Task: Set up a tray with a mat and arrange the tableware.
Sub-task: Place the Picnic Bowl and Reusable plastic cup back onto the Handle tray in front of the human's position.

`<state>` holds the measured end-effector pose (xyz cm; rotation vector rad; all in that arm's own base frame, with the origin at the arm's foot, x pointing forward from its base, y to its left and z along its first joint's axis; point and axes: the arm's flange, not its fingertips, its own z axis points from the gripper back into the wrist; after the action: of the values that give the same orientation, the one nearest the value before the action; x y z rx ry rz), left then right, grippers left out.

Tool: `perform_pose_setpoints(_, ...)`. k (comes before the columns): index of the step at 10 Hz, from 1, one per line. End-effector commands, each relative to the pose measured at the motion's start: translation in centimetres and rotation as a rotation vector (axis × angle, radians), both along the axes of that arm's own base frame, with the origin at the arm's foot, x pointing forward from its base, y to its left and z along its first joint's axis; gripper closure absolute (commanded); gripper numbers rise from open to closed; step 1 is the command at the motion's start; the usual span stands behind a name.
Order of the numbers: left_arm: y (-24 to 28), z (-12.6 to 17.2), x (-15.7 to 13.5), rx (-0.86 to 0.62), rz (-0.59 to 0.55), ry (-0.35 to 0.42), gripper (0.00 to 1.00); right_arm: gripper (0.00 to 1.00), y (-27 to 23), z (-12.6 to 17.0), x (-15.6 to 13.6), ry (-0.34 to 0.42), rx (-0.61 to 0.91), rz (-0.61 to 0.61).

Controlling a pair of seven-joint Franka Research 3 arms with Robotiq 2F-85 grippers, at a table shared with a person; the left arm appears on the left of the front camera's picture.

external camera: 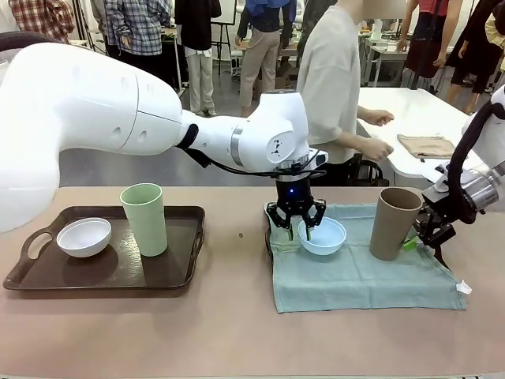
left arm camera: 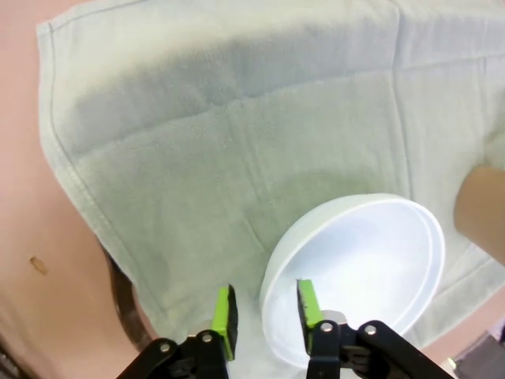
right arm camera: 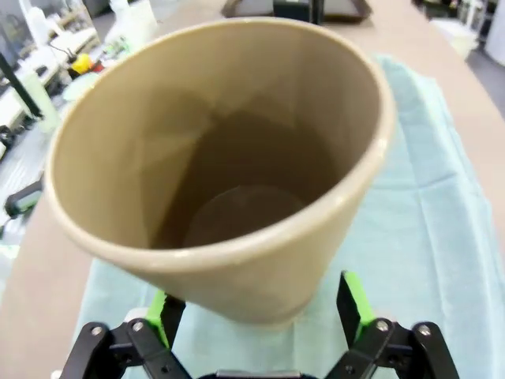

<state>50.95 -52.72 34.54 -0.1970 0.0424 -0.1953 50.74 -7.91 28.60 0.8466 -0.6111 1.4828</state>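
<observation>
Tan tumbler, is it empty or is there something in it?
Empty: the right wrist view looks into the tan tumbler down to its bare bottom.

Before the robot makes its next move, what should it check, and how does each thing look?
1. Blue bowl flat on the green cloth: ok.
2. Left jaws straddle the bowl's rim, gap showing, not clamped: ok.
3. Brown cup upright on the cloth: ok.
4. Right jaws wide apart either side of the cup's base, not gripping: ok.
5. Dark edge under the cloth is a tray: ok.
6. Person's hand away from the cloth: ok.
</observation>
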Motion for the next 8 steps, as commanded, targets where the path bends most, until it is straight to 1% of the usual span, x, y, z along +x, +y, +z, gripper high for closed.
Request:
perform_pose_setpoints(1,0.5,1.6,-0.8,0.008,-0.038,-0.001,0.0,0.0,-0.6,1.5,-1.0,0.047,-0.074,-0.016)
perform_pose_setpoints(2,0.7,2.1,-1.3,-0.013,-0.049,0.001,0.0,0.0,-1.5,1.8,-1.2,0.08,-0.095,-0.042)
perform_pose_setpoints(3,1.1,2.7,-1.5,-0.022,-0.058,-0.005,0.36,0.0,-2.2,2.4,-1.1,0.096,-0.109,-0.092)
perform_pose_setpoints(5,2.1,4.2,-2.4,-0.024,-0.068,-0.031,0.16,0.0,-3.0,4.0,-1.6,0.151,-0.193,-0.222)
perform_pose_setpoints(6,2.5,5.3,-3.3,-0.016,-0.079,-0.06,0.07,0.0,-3.2,5.8,-2.2,0.171,-0.291,-0.327)
perform_pose_setpoints(7,3.1,6.6,-4.0,0.008,-0.103,-0.102,0.14,0.0,-2.9,7.9,-2.9,0.201,-0.374,-0.408)
perform_pose_setpoints(8,3.7,8.0,-4.9,0.033,-0.123,-0.131,0.14,0.0,-2.4,10.3,-3.5,0.233,-0.444,-0.458)
